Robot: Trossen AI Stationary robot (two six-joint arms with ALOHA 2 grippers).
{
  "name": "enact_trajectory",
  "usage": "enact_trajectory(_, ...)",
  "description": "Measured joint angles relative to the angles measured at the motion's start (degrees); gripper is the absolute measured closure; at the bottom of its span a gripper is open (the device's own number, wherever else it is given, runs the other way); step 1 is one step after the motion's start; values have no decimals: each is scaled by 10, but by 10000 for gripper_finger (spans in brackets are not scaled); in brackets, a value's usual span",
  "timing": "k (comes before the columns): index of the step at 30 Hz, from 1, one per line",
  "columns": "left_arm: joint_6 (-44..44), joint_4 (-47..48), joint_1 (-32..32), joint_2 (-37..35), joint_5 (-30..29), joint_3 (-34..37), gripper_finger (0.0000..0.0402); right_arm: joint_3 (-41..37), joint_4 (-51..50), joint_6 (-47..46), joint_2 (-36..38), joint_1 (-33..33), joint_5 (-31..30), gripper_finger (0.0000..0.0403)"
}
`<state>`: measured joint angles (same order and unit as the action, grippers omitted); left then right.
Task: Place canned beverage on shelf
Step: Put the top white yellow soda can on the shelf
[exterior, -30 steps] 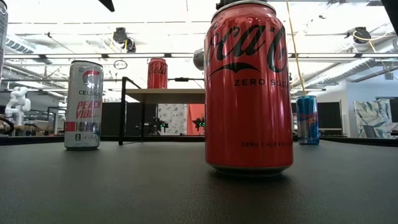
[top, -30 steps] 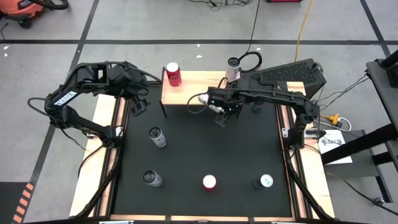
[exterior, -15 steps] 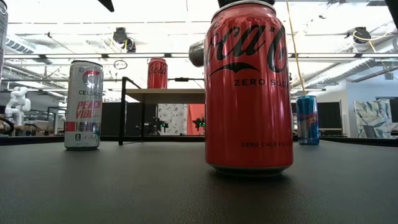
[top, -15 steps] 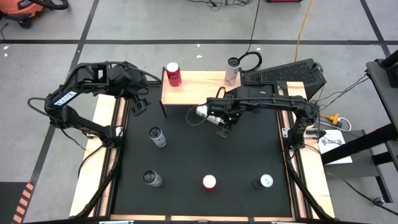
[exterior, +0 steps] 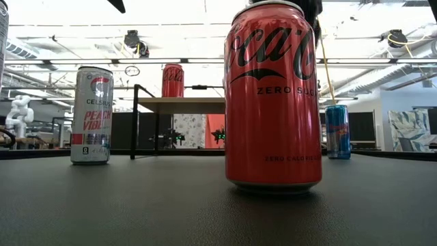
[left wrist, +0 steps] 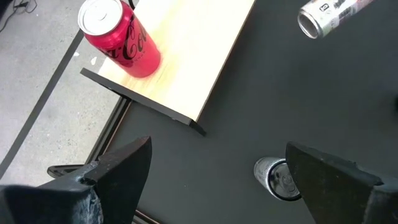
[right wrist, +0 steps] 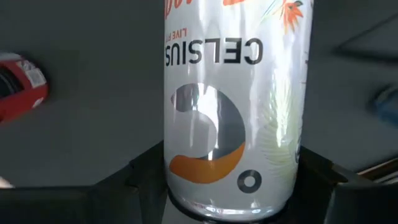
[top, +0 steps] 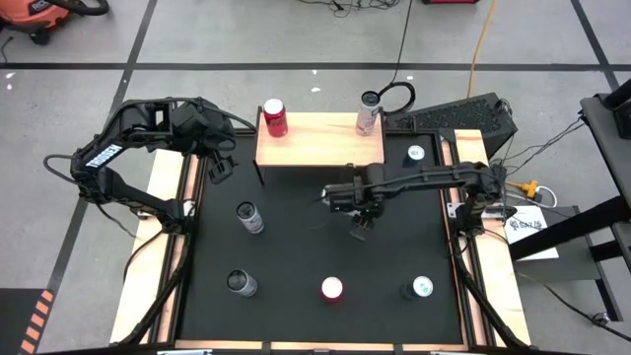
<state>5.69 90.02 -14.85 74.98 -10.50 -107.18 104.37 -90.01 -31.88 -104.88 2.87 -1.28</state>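
Observation:
The shelf (top: 315,143) stands at the mat's far edge. On it a red can (top: 275,116) stands at the left end and a white can (top: 368,110) at the far right corner. My right gripper (top: 360,222) hangs over the middle of the mat, nearer than the shelf, shut on a white Celsius can (right wrist: 230,93). In the high view the arm hides most of that can. The left wrist view shows it in the air (left wrist: 323,15), its free end turned toward my left arm. My left gripper (top: 218,166) waits open beside the shelf's left end. My right gripper pinches the Celsius can between its two fingers (right wrist: 140,180), on the can's round side near its top end (right wrist: 180,190), going by the lettering. The fingers come from above, pointing down, and lie across the can. The can lies on its side, about level, clear of the mat.
Several cans stand on the black mat (top: 296,247): one left of the middle (top: 249,217), one by the shelf's right end (top: 415,154), and a grey (top: 240,283), a red (top: 332,288) and a blue one (top: 421,288) along the near edge. Wooden strips border the mat.
My right gripper has carried the Celsius can away from the shelf's near edge toward the table's near edge, sinking a little and turning slightly. Its fingers have stayed shut on the can.

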Motion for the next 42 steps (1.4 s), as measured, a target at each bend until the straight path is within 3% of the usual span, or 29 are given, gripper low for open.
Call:
enact_trajectory(12,-1,-6,0,0,0,0,28,-55,0,-1,0,-6,147,177)
enact_trajectory(27,-1,-14,0,0,0,0,28,-55,0,-17,0,-6,242,177)
enact_trajectory(36,-1,-14,0,0,0,0,28,-61,2,-2,0,-19,224,177)
enact_trajectory(42,-1,-13,0,0,0,0,28,-124,0,11,0,-38,216,177)
